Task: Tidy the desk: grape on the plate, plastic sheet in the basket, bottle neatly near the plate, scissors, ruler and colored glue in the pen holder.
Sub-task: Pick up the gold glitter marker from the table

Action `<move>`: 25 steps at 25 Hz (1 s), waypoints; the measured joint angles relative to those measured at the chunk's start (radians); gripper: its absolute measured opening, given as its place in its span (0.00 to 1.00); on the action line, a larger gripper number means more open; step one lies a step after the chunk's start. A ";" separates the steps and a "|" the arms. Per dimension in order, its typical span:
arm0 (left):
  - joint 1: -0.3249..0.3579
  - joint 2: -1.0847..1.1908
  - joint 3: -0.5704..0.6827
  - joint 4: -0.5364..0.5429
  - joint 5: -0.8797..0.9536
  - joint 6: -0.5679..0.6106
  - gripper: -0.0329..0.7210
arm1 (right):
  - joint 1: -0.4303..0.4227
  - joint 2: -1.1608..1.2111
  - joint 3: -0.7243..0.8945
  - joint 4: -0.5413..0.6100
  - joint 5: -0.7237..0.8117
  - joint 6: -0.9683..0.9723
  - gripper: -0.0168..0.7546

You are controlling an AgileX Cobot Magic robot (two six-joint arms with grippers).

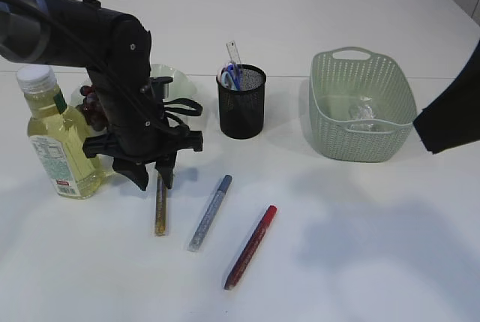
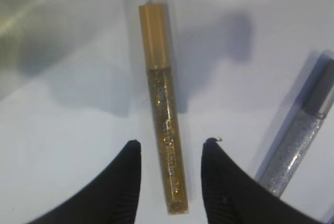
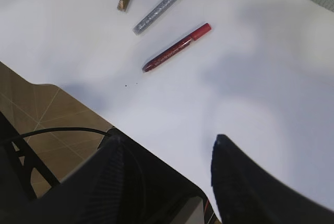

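Below my left hand, fingers apart astride it: gold glue stick, flat on the tabletop. Right hand apart, empty.

The left arm, at the left of the exterior frame, is matte black with rounded joint housings, black cables looping over its top and beside the wrist. Its left gripper has two black, tapering fingers with finely ribbed inner faces. The right gripper, at the bottom of its wrist frame, shows the same black ribbed fingers, with a thin black cable at lower left.
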 joint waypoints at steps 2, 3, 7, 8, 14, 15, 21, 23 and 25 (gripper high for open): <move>0.000 0.006 0.000 0.000 -0.013 0.000 0.42 | 0.000 0.000 0.000 0.000 0.000 0.000 0.58; 0.000 0.010 0.000 0.000 -0.018 0.000 0.42 | 0.000 0.000 0.000 0.000 0.002 0.000 0.58; 0.000 0.029 0.000 0.000 -0.025 0.000 0.42 | 0.000 0.000 0.000 0.000 0.002 0.000 0.58; 0.000 0.036 0.000 0.000 -0.025 0.000 0.42 | 0.000 0.000 0.000 0.000 0.002 0.000 0.58; 0.000 0.057 -0.001 0.000 -0.027 0.000 0.41 | 0.000 0.000 0.000 0.000 0.002 0.002 0.58; 0.000 0.059 -0.002 0.000 -0.027 0.000 0.41 | 0.000 0.000 0.000 0.000 0.002 0.002 0.58; 0.000 0.065 -0.002 0.000 -0.039 0.000 0.41 | 0.000 0.000 0.000 0.002 0.002 0.002 0.58; 0.000 0.067 -0.002 0.000 -0.041 -0.002 0.41 | 0.000 0.000 0.000 0.002 0.002 0.002 0.58; 0.000 0.071 -0.002 0.000 -0.041 -0.002 0.41 | 0.000 0.000 0.000 0.002 0.002 0.002 0.58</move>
